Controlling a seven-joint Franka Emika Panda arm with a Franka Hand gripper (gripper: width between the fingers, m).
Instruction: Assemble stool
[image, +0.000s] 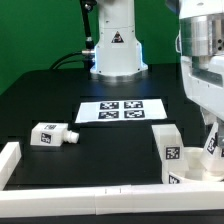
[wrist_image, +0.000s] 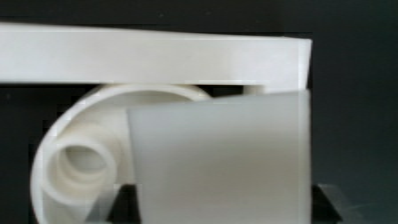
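In the wrist view my gripper (wrist_image: 228, 206) is shut on a white blocky stool leg (wrist_image: 222, 150), which fills the gap between the two dark fingers (wrist_image: 130, 205). Behind the leg lies the round seat disc (wrist_image: 98, 135), its rim and a round socket showing. In the exterior view the gripper (image: 208, 148) hangs low at the front right corner, over the seat (image: 195, 166). Beside it a white tagged piece (image: 168, 150) stands upright. Another leg (image: 50, 134) lies on its side at the exterior view's left.
The marker board (image: 120, 110) lies in the middle of the black table. White border rails run along the front (image: 90, 190) and the left (image: 10, 160); one rail (wrist_image: 143, 55) passes just in front of the seat. The robot's base (image: 115, 50) stands at the back.
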